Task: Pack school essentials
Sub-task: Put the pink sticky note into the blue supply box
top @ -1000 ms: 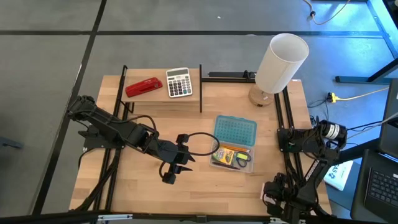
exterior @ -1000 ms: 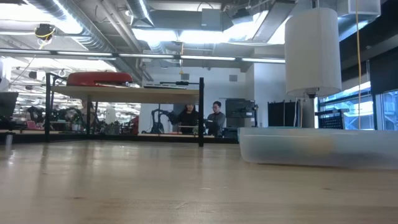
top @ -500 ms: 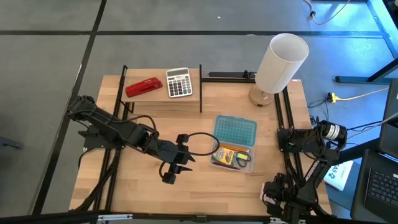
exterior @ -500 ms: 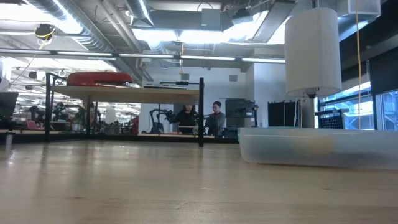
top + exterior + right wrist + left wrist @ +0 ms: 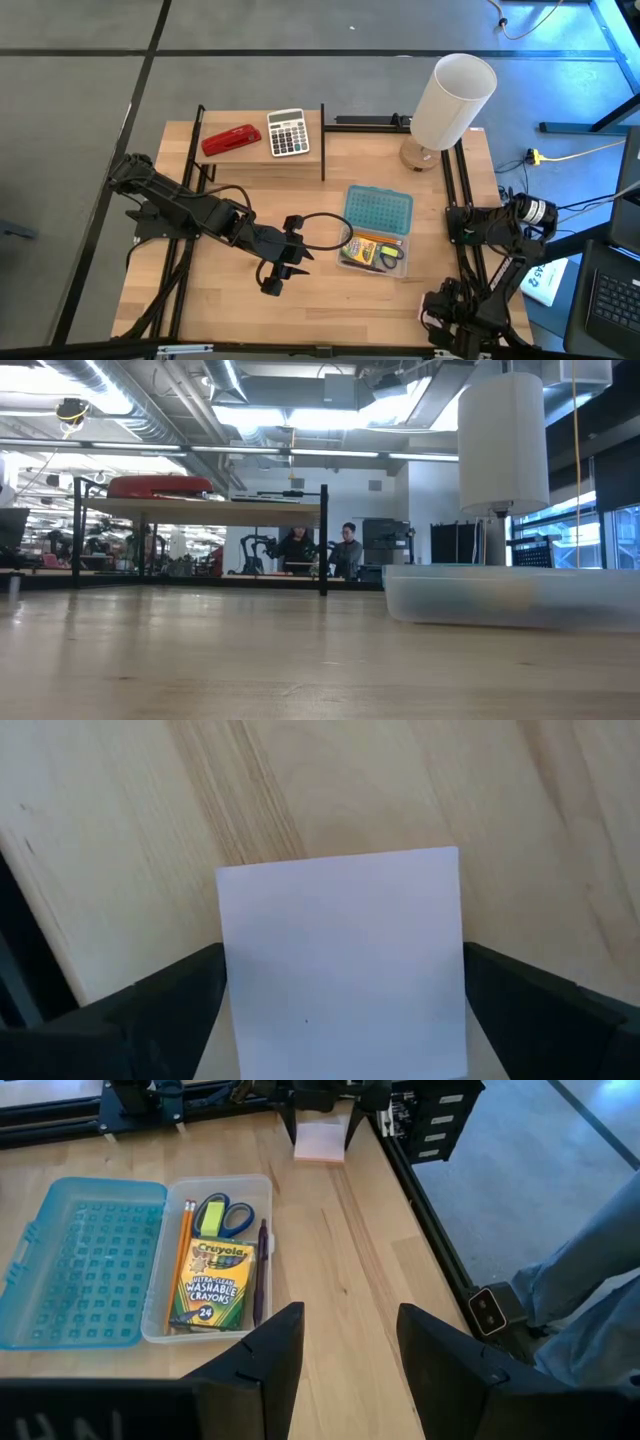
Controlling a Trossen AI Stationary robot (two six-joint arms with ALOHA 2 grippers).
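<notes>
Crayon box (image 5: 213,1285), scissors (image 5: 226,1215), pencils (image 5: 181,1260) and pen (image 5: 261,1270) lie in the clear case (image 5: 160,1325) mid-table. Left gripper (image 5: 345,1355) hovers beside it, fingers part open and empty. Right gripper (image 5: 340,1020), fingers wide, straddles the note pad (image 5: 342,965) at the table's right edge: closing and lifting it seems next.

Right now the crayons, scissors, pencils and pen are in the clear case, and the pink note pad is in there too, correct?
Not quite. The note pad lies on the table, outside the case, as the left wrist view shows. The crayons, scissors, pencils and pen are inside.
</notes>
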